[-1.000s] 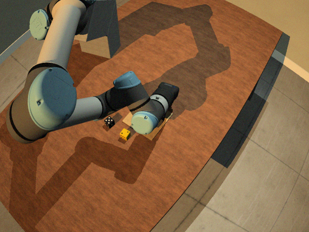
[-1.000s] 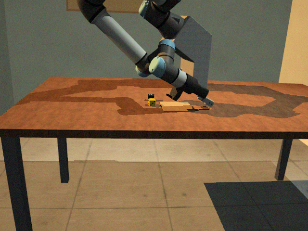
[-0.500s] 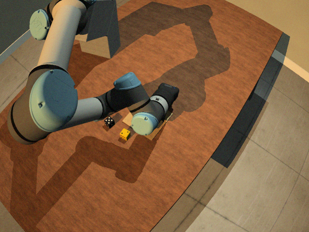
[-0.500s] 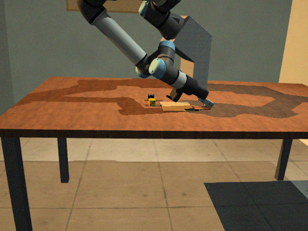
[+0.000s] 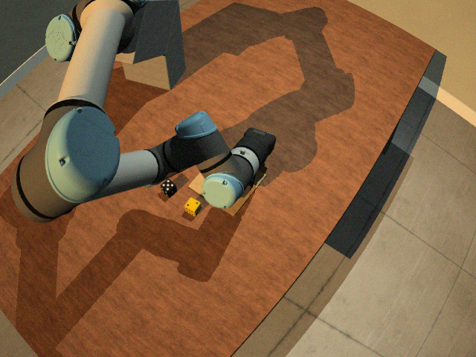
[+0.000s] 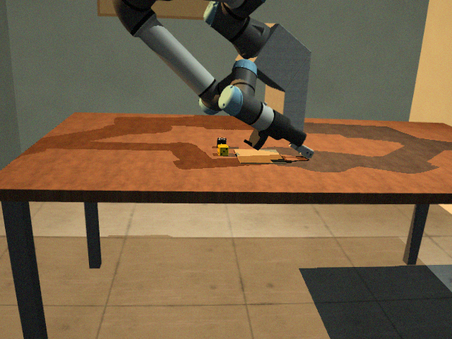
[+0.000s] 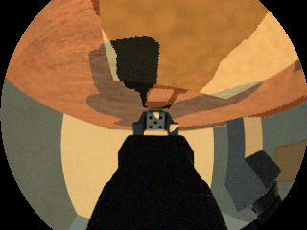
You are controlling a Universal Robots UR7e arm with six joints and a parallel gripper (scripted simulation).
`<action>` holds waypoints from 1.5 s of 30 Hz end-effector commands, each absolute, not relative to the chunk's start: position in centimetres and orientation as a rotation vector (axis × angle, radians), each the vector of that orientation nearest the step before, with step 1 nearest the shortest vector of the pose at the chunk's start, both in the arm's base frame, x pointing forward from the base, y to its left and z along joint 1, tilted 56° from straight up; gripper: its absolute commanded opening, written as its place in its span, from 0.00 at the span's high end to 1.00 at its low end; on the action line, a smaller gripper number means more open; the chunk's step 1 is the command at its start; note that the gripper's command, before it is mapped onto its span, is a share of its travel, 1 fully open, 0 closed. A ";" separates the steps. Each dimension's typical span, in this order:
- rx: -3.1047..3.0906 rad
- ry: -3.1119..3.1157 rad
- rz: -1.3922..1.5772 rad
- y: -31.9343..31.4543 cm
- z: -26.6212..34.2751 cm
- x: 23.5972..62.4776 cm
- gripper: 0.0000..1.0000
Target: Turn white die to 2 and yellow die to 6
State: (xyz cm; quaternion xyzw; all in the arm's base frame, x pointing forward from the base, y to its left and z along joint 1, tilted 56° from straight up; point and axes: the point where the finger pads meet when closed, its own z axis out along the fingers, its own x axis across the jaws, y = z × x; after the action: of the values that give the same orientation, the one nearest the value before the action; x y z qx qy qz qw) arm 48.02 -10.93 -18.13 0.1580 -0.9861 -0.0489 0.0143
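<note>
My gripper is tilted low over the table, just past the right edge of the tan mat. In the wrist view it is shut on the white die, a small pale cube with dark pips between the fingertips. The die shows as a pale block at the fingertip in the exterior view. The yellow die and the black die sit apart on the bare table left of the mat. They also show in the exterior view: yellow, black. My wrist hides most of the mat from above.
The arm's grey base block stands at the back of the table. My forearm passes low over the area just behind the black die. The table's right edge is far from the dice.
</note>
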 end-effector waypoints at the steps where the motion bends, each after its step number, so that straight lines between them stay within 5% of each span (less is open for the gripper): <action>1: 0.493 -3.070 -0.152 -10.9 -18.1 48.0 0.43; 17: 0.493 -3.070 -0.152 -10.9 -18.1 48.0 0.43; 30: 0.493 -3.070 -0.152 -10.9 -18.1 48.0 0.13; 45: 0.493 -3.070 -0.152 -10.9 -18.1 48.0 0.13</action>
State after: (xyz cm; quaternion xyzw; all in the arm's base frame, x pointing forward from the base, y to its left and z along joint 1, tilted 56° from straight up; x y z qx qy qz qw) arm 48.02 -10.93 -18.13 0.1580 -0.9861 -0.0489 0.0143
